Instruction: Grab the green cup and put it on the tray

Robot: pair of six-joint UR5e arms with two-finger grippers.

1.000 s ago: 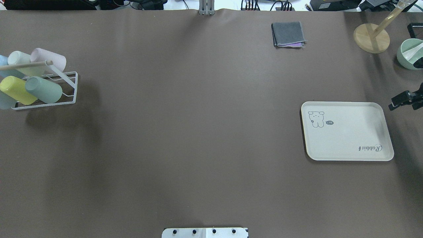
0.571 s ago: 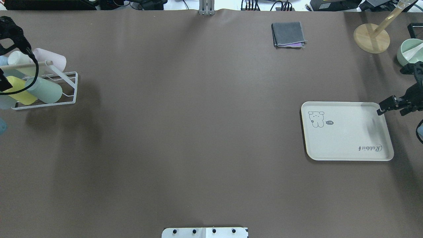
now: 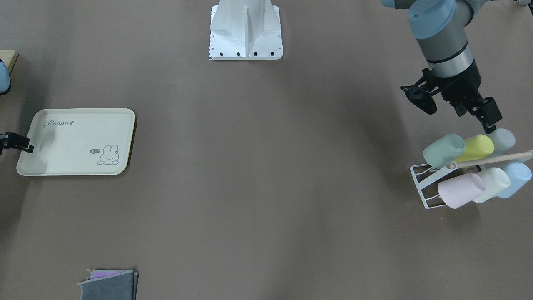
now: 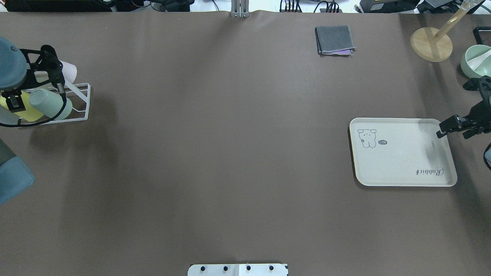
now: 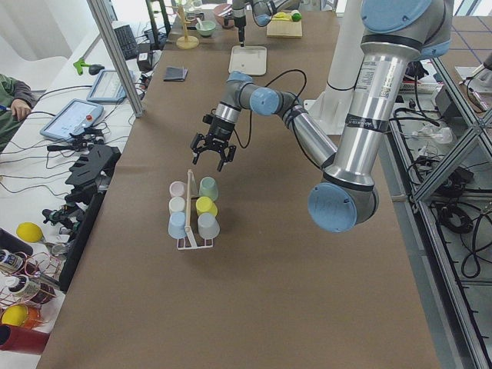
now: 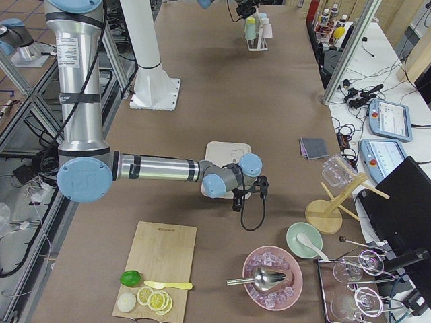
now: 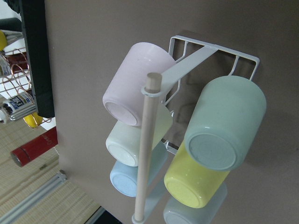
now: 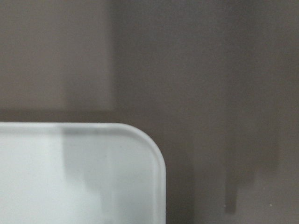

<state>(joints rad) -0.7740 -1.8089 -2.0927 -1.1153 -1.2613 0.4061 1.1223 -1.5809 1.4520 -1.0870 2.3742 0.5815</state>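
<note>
The green cup (image 4: 51, 104) (image 3: 443, 150) (image 7: 225, 127) lies tilted on a white wire rack (image 4: 78, 102), base outward, beside a yellow cup (image 3: 475, 148). My left gripper (image 3: 458, 111) (image 4: 36, 89) hovers open just above the rack on the robot's side, touching no cup. The cream tray (image 4: 402, 161) (image 3: 70, 150) (image 8: 70, 177) with its bunny drawing holds nothing. My right gripper (image 4: 455, 108) hangs open over the tray's far right corner, one finger (image 4: 445, 128) at the rim.
Pink (image 7: 135, 84), pale cream-green (image 7: 133, 144) and light blue (image 7: 128, 179) cups share the rack, with a wooden rod (image 7: 145, 149) across it. A folded grey cloth (image 4: 334, 39), a wooden stand (image 4: 431, 44) and a green bowl (image 4: 475, 61) lie at the far side.
My left arm has come in from the left and now hovers over the rack. My right gripper has shifted slightly inward to the tray's corner.
</note>
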